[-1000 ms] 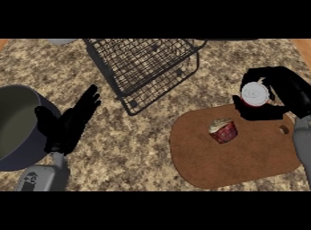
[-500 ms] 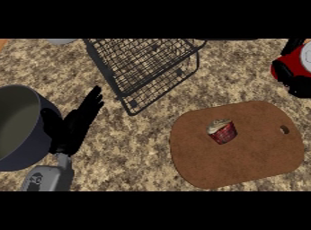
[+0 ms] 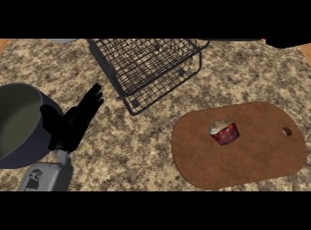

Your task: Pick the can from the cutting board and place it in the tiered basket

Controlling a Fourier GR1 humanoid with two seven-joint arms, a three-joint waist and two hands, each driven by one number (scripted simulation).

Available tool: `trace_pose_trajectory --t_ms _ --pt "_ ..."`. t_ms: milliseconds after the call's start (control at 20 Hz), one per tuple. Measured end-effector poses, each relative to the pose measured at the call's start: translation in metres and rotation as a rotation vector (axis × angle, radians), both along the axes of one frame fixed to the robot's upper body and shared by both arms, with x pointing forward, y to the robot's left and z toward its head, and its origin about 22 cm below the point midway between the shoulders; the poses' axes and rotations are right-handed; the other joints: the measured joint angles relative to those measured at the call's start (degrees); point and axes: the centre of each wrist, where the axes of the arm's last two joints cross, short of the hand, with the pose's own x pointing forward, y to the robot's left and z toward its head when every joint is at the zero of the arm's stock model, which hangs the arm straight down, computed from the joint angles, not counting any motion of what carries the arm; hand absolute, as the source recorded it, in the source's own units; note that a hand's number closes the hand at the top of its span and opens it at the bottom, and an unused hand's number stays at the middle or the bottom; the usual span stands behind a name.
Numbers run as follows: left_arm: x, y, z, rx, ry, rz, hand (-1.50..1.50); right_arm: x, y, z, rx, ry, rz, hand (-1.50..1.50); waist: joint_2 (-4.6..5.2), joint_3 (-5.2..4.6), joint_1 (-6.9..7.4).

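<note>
Left robot hand point(image 3: 75, 120) at view's left, fingers straight and spread, holding nothing, just beside the grey pot point(image 3: 27, 157); resting. Dark shape cut off at top-right edge is prob. the right robot hand point(image 3: 292, 42); can't tell whether spread, closed or pinching anything.

Can: not visible anywhere. Not on the cutting board point(image 3: 258, 157), not in the tiered basket point(image 3: 151, 67), not on the bare worktop point(image 3: 138, 148). Only a cupcake point(image 3: 224, 131) on the board, upright in a red wrapper, frosting up. If held, then out of frame w/ the right robot hand. No saying from here.

Risks, as judgement:
- Approach to basket from off-frame means little visual check on the can; could clip the wire rim on the way in.
- Basket wire is open mesh and looks slanted; can set down off-vertical could tip or roll off a tier.
- Low sweep over the board could knock the cupcake.

Which way the can points, and its long axis: can't tell, not in view.
</note>
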Motion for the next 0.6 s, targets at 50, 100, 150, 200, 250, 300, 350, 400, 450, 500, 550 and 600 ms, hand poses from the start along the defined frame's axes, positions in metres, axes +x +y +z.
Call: trace_pose_trajectory --t_ms 50,100,150,200,250,300,350,400,450,500,550,600 --pt "0.002 -0.004 0.001 0.001 0.001 -0.004 0.00 0.006 0.005 0.005 0.000 0.003 -0.006 1.50 0.05 0.00 0.08" --pt "0.001 -0.002 -0.001 -0.003 0.001 -0.004 0.00 0.009 0.016 0.008 -0.002 0.007 -0.008 1.50 0.05 0.01 0.10" --pt "-0.001 -0.002 -0.002 -0.002 0.000 -0.009 0.00 0.015 0.025 0.010 0.001 0.016 -0.011 1.50 0.06 0.00 0.24" --pt "0.000 -0.004 -0.003 -0.002 -0.002 -0.008 0.00 0.019 0.036 0.011 0.011 0.022 -0.014 1.50 0.10 0.00 0.28" --pt "-0.001 -0.004 -0.002 -0.003 0.000 -0.006 0.00 0.025 0.044 0.013 0.017 0.032 -0.019 1.50 0.12 -0.01 0.40" --pt "0.003 -0.003 0.001 -0.005 -0.004 -0.004 0.00 0.030 0.054 0.012 0.023 0.045 -0.020 1.50 0.15 -0.01 0.44" --pt "0.006 -0.003 0.002 -0.003 -0.008 -0.004 0.00 0.035 0.061 0.011 0.031 0.048 -0.023 1.50 0.17 -0.01 0.40" --pt "0.005 -0.001 0.003 0.000 -0.004 -0.006 0.00 0.039 0.070 0.013 0.039 0.054 -0.028 1.50 0.18 0.00 0.52" --pt "0.005 -0.002 0.004 0.002 -0.002 -0.010 0.00 0.045 0.078 0.013 0.050 0.056 -0.034 1.50 0.24 -0.01 0.69" --pt "0.006 -0.006 0.010 0.001 0.001 -0.008 0.00 0.050 0.082 0.014 0.052 0.063 -0.035 1.50 0.25 -0.01 0.77" --pt "0.005 -0.008 0.011 0.001 -0.004 -0.015 0.00 0.058 0.088 0.011 0.058 0.067 -0.042 1.50 0.35 -0.01 1.07" --pt "0.006 -0.008 0.012 0.001 -0.006 -0.016 0.00 0.064 0.095 0.010 0.061 0.074 -0.043 1.50 0.43 -0.01 1.20"
